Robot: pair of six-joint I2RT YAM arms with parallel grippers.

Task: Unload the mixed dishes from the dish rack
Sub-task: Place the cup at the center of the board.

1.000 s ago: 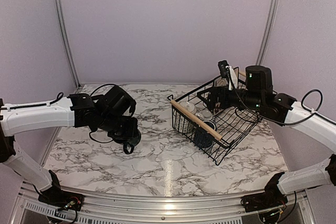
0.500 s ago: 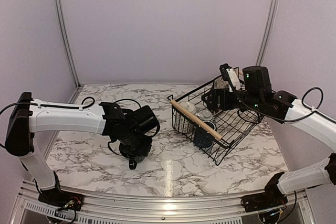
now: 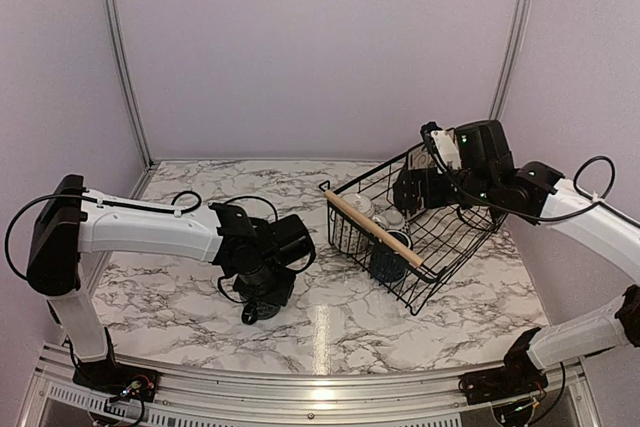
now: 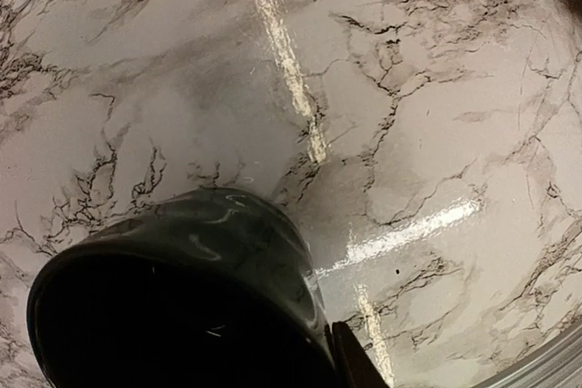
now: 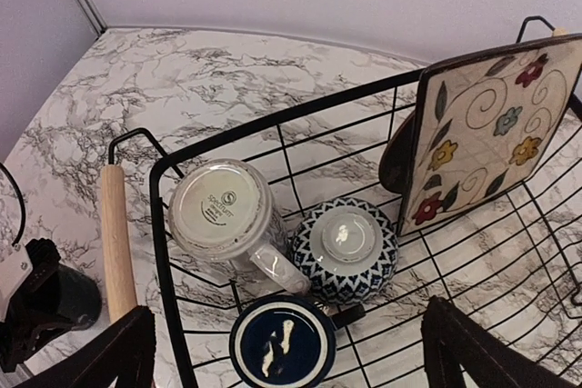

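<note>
My left gripper [image 3: 257, 304] is opening around a dark blue-black mug [image 4: 191, 288], low over the marble left of the dish rack; one fingertip [image 4: 350, 361] shows beside the mug's wall. I cannot tell whether the mug touches the table. The black wire dish rack [image 3: 440, 277] holds an upside-down white mug [image 5: 223, 211], an upside-down small bowl [image 5: 346, 243] with a blue-and-white patterned outside, a second dark blue mug [image 5: 282, 343], and a square flowered plate [image 5: 491, 124] standing on edge. My right gripper [image 5: 289, 308] hovers open and empty above these.
The rack's near wooden handle [image 3: 375, 230] runs diagonally at its left edge and also shows in the right wrist view [image 5: 116, 243]. Marble table [image 3: 330, 322] stretches in front. Purple walls close the back and sides.
My left arm has swung right and down toward the table's front middle with the dark mug. My right gripper has shifted slightly down and right over the rack.
</note>
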